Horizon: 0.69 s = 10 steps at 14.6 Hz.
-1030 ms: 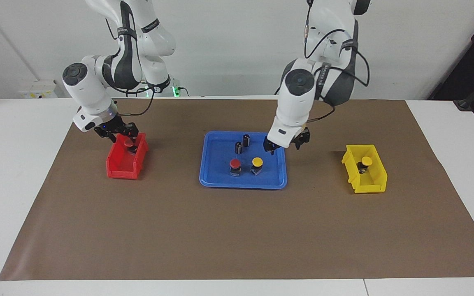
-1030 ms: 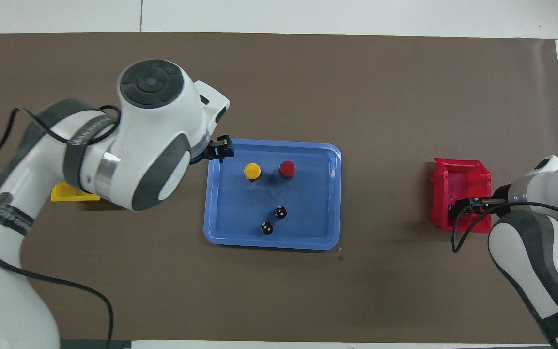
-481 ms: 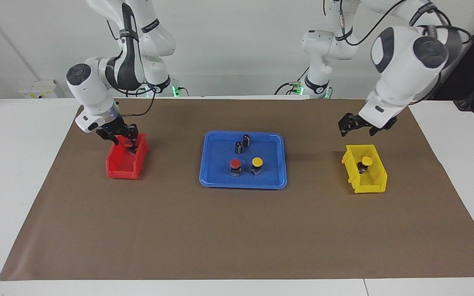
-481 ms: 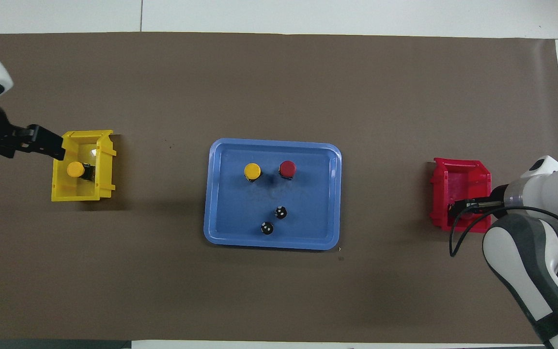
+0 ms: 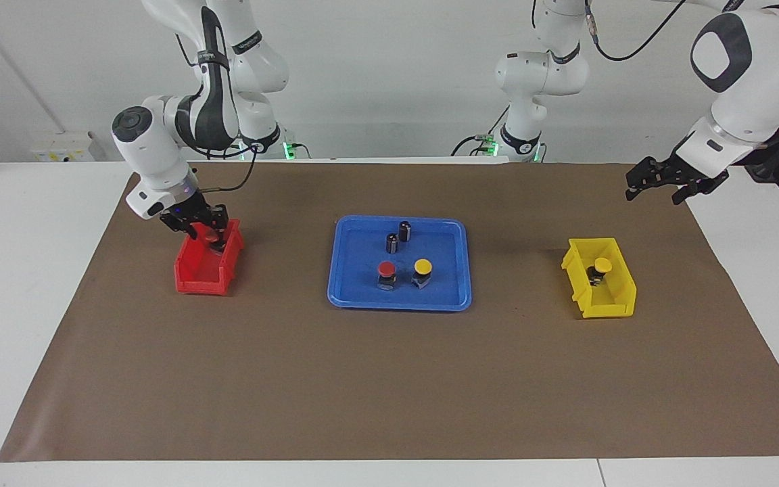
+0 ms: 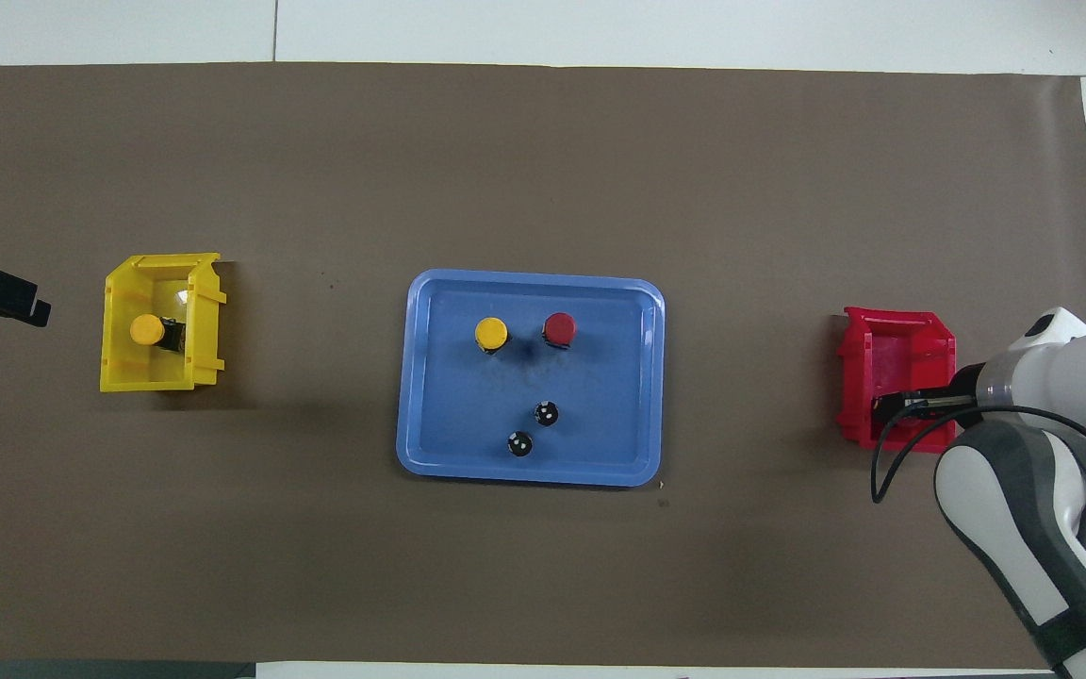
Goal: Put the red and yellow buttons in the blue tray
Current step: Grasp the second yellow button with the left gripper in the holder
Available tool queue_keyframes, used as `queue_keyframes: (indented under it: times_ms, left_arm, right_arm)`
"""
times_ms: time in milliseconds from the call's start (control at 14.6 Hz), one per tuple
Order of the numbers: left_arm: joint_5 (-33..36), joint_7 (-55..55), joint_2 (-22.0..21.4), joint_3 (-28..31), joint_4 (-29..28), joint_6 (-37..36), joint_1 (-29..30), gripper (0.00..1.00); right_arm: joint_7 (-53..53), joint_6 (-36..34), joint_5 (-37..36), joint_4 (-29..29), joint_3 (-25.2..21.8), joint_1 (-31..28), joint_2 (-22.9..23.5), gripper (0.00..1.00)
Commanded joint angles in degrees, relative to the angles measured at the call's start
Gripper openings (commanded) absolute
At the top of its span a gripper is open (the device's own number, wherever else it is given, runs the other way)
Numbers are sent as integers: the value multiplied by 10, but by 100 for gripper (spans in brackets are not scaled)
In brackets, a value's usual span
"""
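While arm lettering blurs, right tool (image 5: pixel 201 228) closes on red button (image 5: pixel 209 234).

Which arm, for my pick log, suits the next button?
Right: right end effector is in the red bin at a red button; left end effector hangs clear of the yellow bin.

Even, bright light falls on my work table — no glare on the brown mat (image 5: pixel 389 379), and both views are sharp from edge to edge. Soft shadows sit close beside the blue tray (image 5: pixel 454 287), the yellow bin (image 5: pixel 623 301) and the red bin (image 5: pixel 190 281). A small highlight glints inside the yellow bin in the overhead view — nothing else shines.
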Motion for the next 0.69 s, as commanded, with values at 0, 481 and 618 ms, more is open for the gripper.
queue_keyframes:
  times_ms: [0, 481, 618]
  left_arm:
    - [6, -17, -62, -3, -169, 155, 1, 92]
    - [3, -43, 17, -4, -206, 282, -5, 68]
    - [3, -46, 26, -4, -210, 297, -6, 68]
  right_arm:
    - [-20, 13, 15, -22, 3, -1, -15, 63]
    - [-22, 4, 15, -2, 3, 0, -8, 20]
    - [-21, -59, 15, 66, 6, 1, 14, 20]
